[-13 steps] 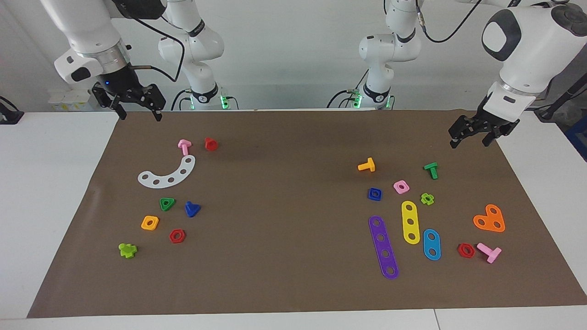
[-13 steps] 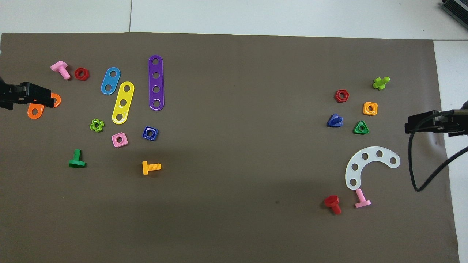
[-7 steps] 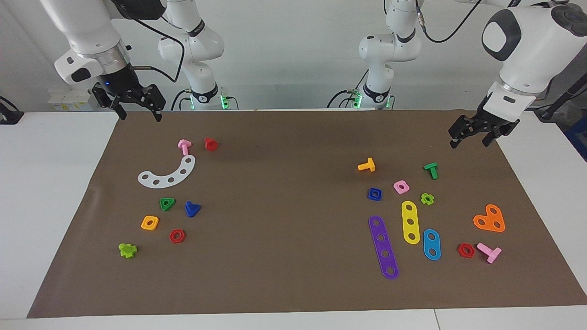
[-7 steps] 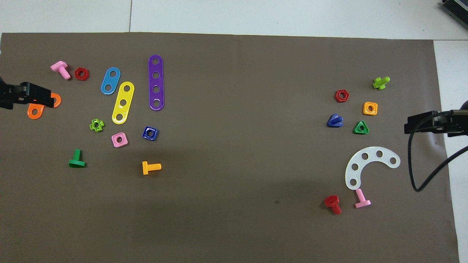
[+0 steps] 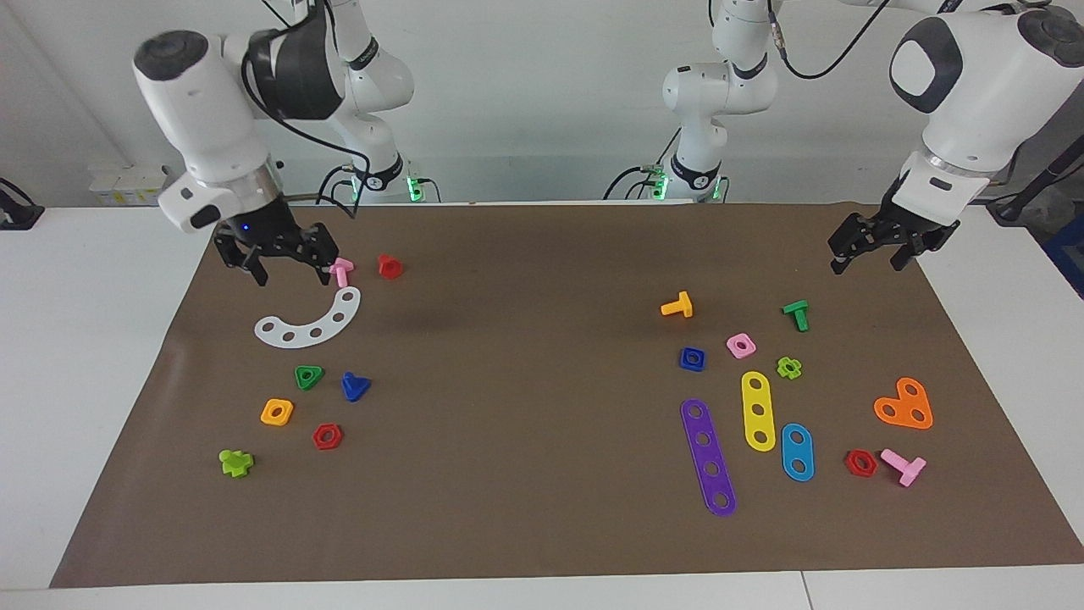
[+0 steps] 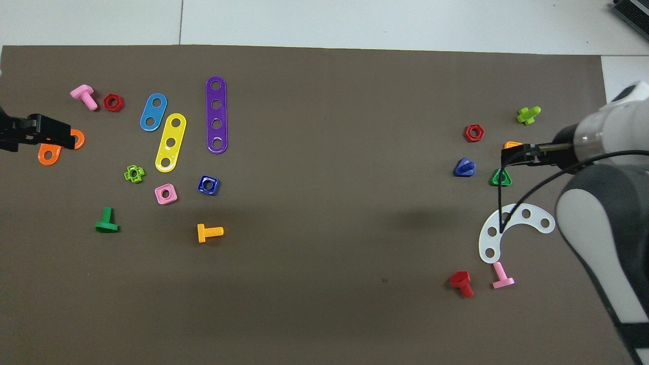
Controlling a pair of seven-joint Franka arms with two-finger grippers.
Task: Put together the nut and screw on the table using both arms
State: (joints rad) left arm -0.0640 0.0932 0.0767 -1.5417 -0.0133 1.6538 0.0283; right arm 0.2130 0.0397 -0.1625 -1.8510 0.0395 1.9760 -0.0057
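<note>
Right gripper (image 5: 285, 269) has moved in over the mat, now above the green nut, fingers spread, empty. Left gripper (image 5: 876, 252) unchanged at the mat edge, open, waiting. Screw (image 5: 355, 386) and nut (image 5: 692, 358) lie untouched, well apart.

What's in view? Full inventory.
nut: 1, dark blue, left arm's end.
screw: 1, dark blue, right arm's end.
other nuts: 6; pink, lime, red left arm's end; green, orange, red right arm's end.
other bolts: 6; orange, green, pink left arm's end; pink, red, lime right arm's end.
strips: 4; purple, yellow, blue left arm's end; white curved right arm's end.
plate: 1, orange, left arm's end.
mat: 1, brown, on table.
left gripper: open, over mat edge.
right gripper: open, over mat by green nut.
</note>
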